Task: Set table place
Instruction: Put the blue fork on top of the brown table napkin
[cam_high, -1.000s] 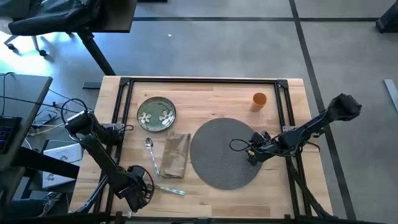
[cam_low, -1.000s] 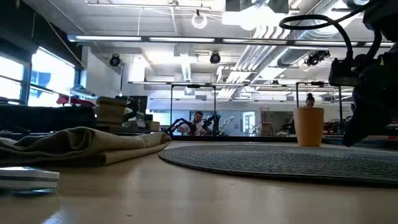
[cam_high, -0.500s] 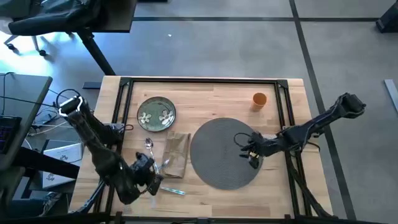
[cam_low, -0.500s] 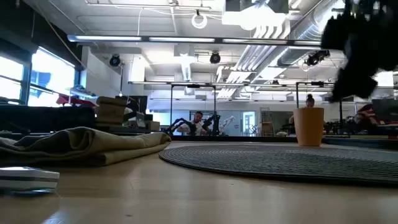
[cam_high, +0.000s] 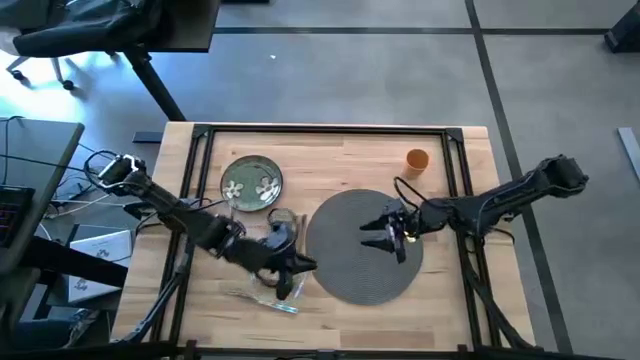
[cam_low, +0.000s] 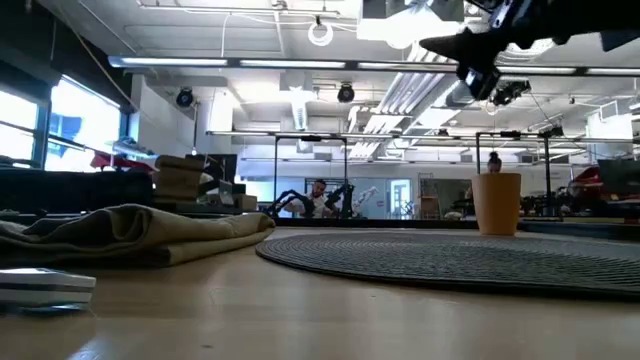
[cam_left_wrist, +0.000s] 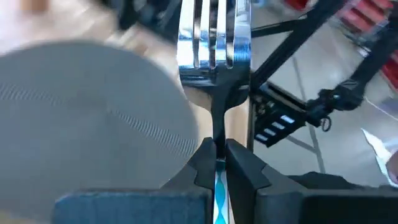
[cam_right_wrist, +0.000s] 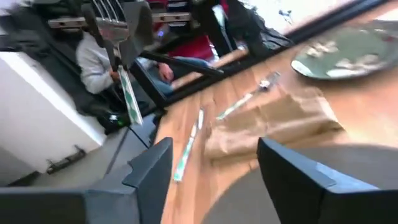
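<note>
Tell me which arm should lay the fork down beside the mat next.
Left. The left gripper is shut on the fork, raised over the napkin right beside the grey mat. The right gripper hangs open and empty above the mat.

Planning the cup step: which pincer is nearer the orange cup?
Right. The right pincer hovers over the mat, near the orange cup; the left pincer, gripping a fork, sits farther away.
</note>
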